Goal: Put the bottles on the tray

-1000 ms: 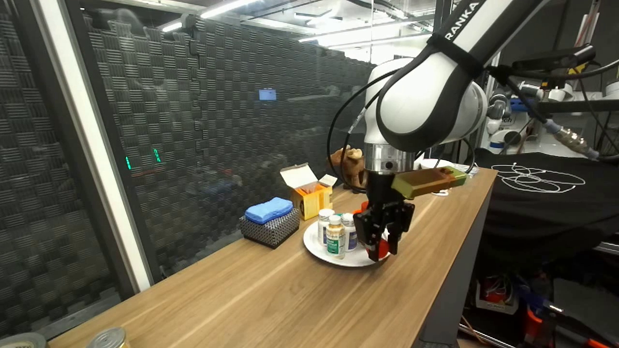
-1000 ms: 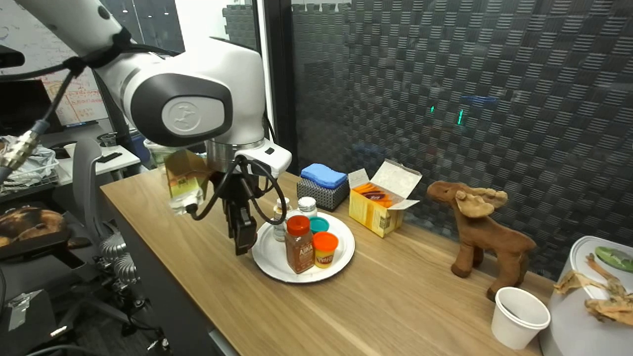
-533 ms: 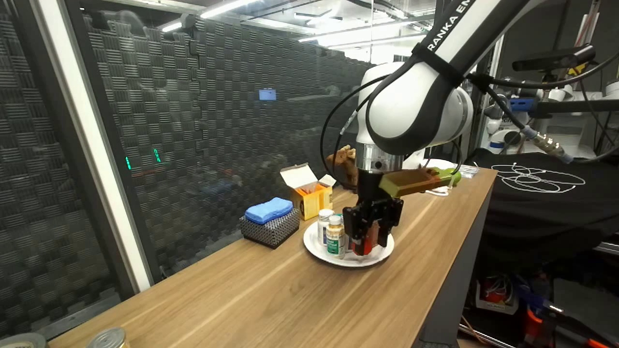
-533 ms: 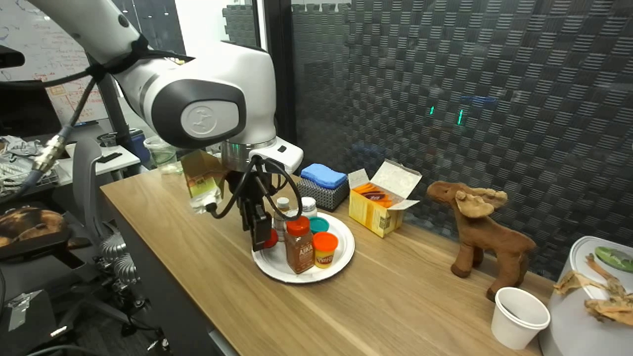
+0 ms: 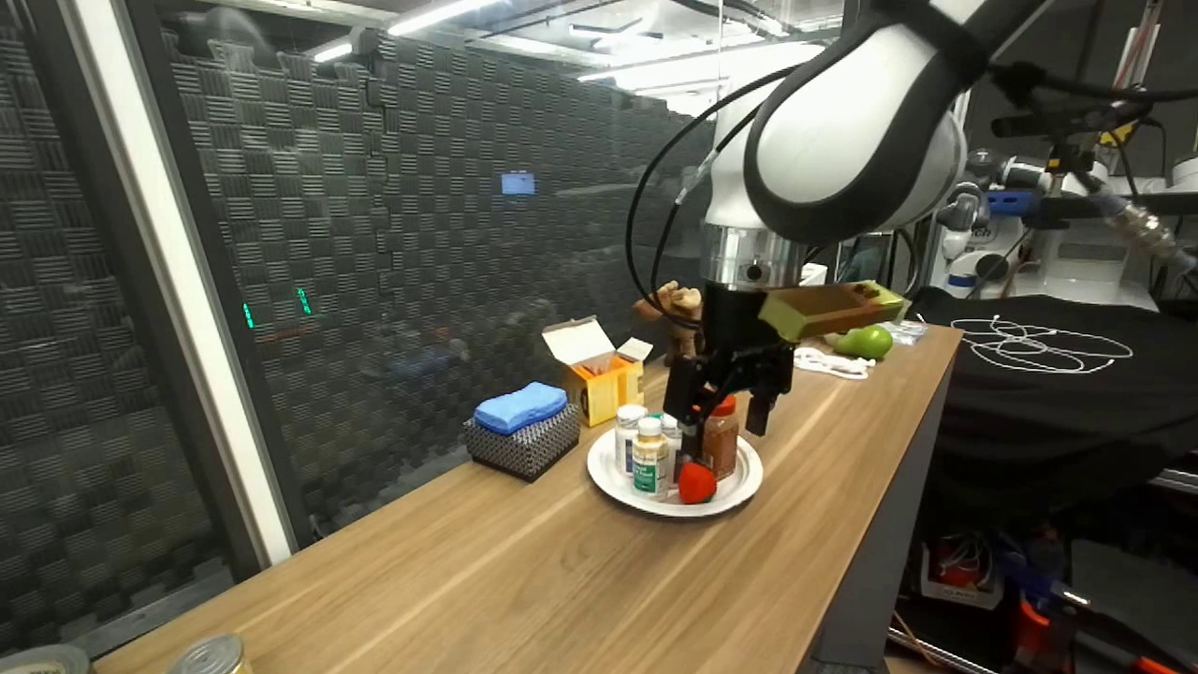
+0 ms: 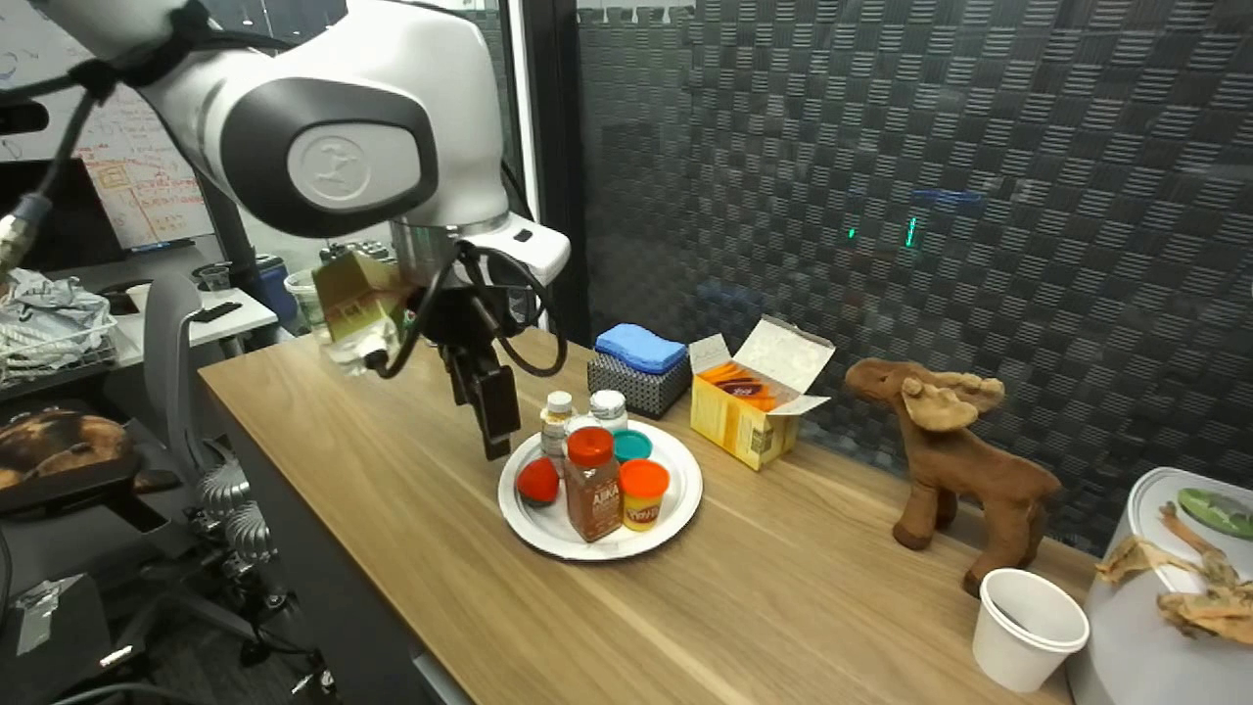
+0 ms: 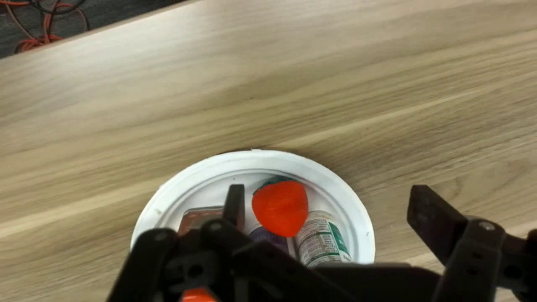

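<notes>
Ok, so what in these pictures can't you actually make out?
In an exterior view, the middle white bottle: mostly hidden behind the red-capped bottle.
In the wrist view, the tray: lower part behind the hand.
In an exterior view, the plush moose: body mostly behind the hand.
In an exterior view, a can: cut off by the bottom edge.
In an exterior view, the whiteboard writing: too small to read.

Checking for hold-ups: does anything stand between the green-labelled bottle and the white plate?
Nothing visible: the green-labelled bottle already stands upright on the white plate, with the red strawberry-like object beside it.
</notes>
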Controlling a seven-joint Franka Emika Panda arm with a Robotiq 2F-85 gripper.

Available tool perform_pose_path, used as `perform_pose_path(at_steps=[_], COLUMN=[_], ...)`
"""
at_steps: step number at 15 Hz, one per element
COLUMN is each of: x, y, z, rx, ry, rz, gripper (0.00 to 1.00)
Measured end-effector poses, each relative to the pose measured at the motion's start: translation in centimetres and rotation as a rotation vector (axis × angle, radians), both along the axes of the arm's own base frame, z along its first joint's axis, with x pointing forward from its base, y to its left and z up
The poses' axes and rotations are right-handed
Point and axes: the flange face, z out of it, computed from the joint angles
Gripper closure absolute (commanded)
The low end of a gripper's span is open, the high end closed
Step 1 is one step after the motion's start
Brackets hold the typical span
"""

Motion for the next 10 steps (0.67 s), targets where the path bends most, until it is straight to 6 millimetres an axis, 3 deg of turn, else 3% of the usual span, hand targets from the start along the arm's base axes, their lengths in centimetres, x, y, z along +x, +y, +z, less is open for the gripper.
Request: perform_pose_path(at_steps=[10], x=[-7.6], y=[2.3], z=[12.9], rx=[-0.057], ry=[0.066], rz=[0.037], gripper=[0.00])
